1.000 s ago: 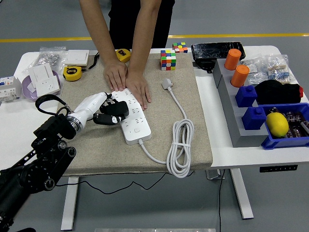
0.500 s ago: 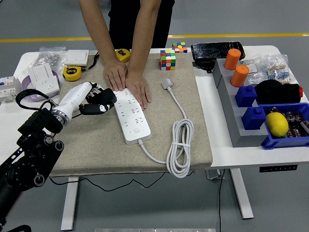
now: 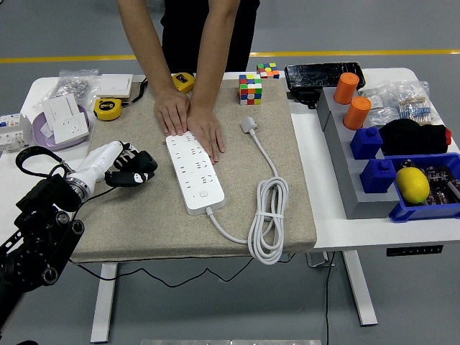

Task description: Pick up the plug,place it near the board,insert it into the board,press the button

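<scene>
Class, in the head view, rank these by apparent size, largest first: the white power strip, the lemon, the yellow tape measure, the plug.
1. White power strip
2. Lemon
3. Yellow tape measure, close to the lemon, so unsure
4. Plug

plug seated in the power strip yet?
No. The plug is in the robot's left hand, to the left of the power strip and apart from it.

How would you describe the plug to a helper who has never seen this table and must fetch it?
Start at the tan mat in the table's middle, where a white power strip lies under a person's hands. Look to the left of the strip. The plug is the black block on a thin black cord, in the robot's left hand.
</scene>
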